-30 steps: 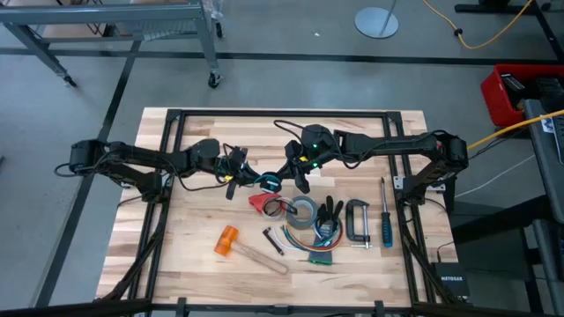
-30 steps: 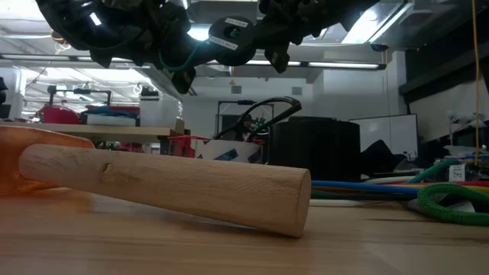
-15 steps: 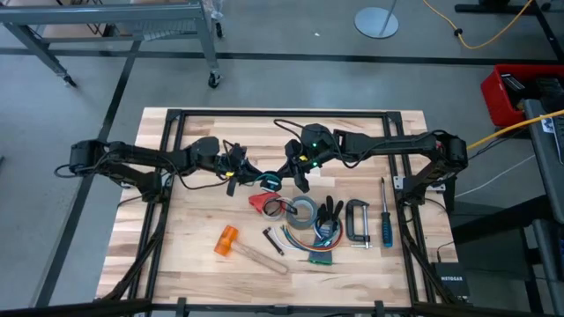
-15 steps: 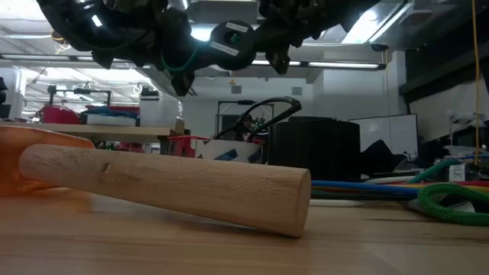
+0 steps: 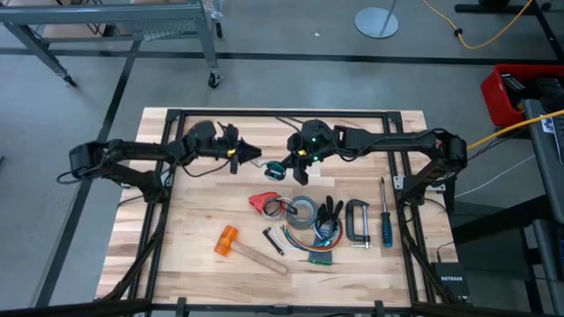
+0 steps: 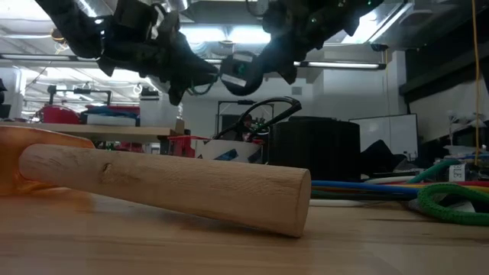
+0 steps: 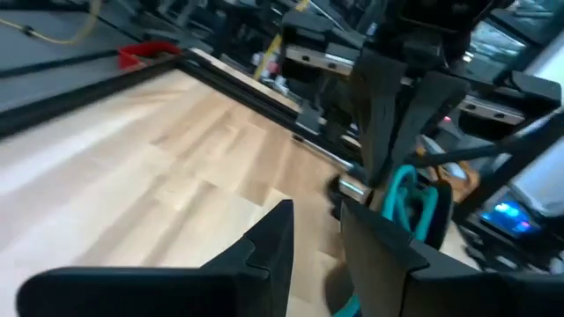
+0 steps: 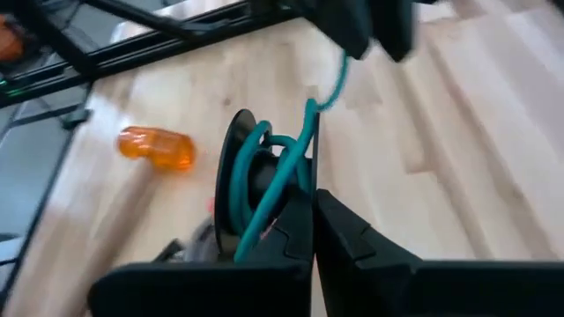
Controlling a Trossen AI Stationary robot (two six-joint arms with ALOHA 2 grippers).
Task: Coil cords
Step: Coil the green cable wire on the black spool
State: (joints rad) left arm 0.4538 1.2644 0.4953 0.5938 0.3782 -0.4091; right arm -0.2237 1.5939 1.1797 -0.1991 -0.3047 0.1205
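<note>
1. High view: the cord (image 5: 274, 169), a teal strand wound on a small dark spool, hangs above the worktop (image 5: 194, 220) between the two claws, behind the red tool (image 5: 259, 202)
2. Right claw (image 5: 295, 169) is pressed together, pinching the cord; in its wrist view the spool (image 8: 256, 180) stands on edge, a loose teal end running away from the fingers
3. Left claw (image 5: 254, 152) sits just beside the spool, fingers (image 7: 264, 242) spread, gripping nothing
4. The hammer (image 5: 238, 246) lies well apart, nearer the front
</note>
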